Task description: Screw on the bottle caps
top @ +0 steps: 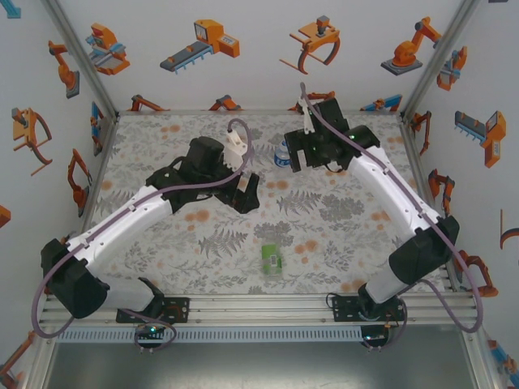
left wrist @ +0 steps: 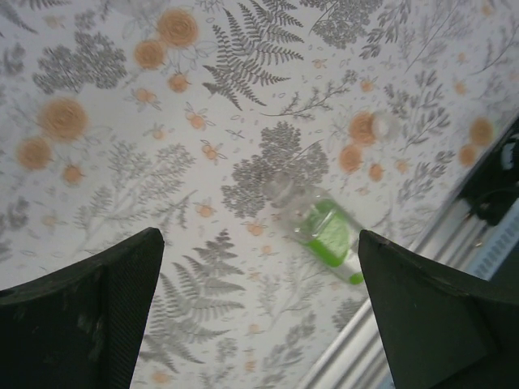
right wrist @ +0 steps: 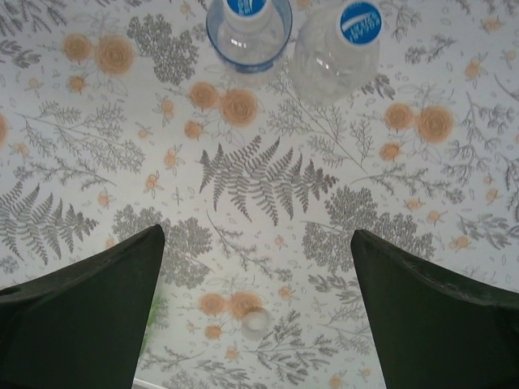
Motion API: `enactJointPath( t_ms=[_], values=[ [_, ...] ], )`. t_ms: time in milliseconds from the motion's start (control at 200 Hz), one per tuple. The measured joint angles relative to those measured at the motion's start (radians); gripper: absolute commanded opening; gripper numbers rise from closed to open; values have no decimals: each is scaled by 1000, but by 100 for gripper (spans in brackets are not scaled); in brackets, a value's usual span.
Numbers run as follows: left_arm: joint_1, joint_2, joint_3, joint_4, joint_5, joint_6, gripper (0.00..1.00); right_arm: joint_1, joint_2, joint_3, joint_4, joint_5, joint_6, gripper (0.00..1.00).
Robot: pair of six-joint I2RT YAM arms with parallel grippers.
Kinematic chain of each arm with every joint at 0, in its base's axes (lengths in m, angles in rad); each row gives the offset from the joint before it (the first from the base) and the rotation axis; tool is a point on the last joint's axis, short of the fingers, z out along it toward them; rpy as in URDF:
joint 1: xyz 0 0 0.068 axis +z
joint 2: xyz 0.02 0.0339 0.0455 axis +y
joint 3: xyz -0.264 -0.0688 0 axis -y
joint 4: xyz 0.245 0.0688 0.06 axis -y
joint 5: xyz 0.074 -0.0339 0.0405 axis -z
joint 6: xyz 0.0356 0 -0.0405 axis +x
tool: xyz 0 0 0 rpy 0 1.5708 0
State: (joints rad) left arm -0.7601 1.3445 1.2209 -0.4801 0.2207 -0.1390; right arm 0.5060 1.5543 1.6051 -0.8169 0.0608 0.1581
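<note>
1. Your left gripper (left wrist: 259, 235): jaws wide apart, holding nothing, hanging over the table (left wrist: 122, 162).
2. Your right gripper (right wrist: 257, 233): jaws apart, empty, near the 2 standing bottles.
3. Bottles: 3. The green-label bottle (left wrist: 324, 235) lies on its side near the front edge and its neck looks bare. The blue-label bottle (right wrist: 247, 36) and plain bottle (right wrist: 332, 61) stand just beside each other.
4. Caps: 3. 2 screwed caps (right wrist: 361, 22) with blue-printed tops sit on the standing bottles; 1 loose cap (right wrist: 255, 322) lies on the table.
5. The top view gives you both arms; the wrist views give you the loose cap.
</note>
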Motion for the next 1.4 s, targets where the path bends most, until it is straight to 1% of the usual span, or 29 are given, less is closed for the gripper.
enactJointPath(
  t_ms=[110,220,320,391,551,671,781,991,1061,1177,1247,1402],
  values=[
    [-61,17,10,-15,-89,-155,97,0,-68,-82,14,11,13,93],
    [-159,64,44,-64,-241,-285,97,0,-143,-174,27,33,31,99],
    [-248,124,84,-130,-371,-388,97,0,-205,-242,30,49,45,99],
    [-301,166,113,-175,-442,-461,97,0,-251,-290,35,63,53,99],
    [-399,249,159,-261,-541,-634,97,0,-367,-413,70,92,56,99],
    [-449,287,160,-302,-566,-723,97,0,-463,-506,101,110,56,99],
    [-482,303,150,-312,-575,-816,97,-1,-523,-556,121,130,54,99],
    [-525,299,21,-272,-576,-1003,98,-1,-629,-648,156,167,51,99],
    [-534,308,16,-267,-574,-1041,100,-1,-665,-671,158,171,51,99],
    [-542,337,18,-244,-562,-1089,94,-1,-705,-688,160,172,51,99],
    [-544,371,28,-243,-560,-1107,94,-1,-713,-688,164,172,51,99],
    [-550,465,115,-304,-558,-1141,89,-1,-719,-688,172,170,51,99]
  ],
)
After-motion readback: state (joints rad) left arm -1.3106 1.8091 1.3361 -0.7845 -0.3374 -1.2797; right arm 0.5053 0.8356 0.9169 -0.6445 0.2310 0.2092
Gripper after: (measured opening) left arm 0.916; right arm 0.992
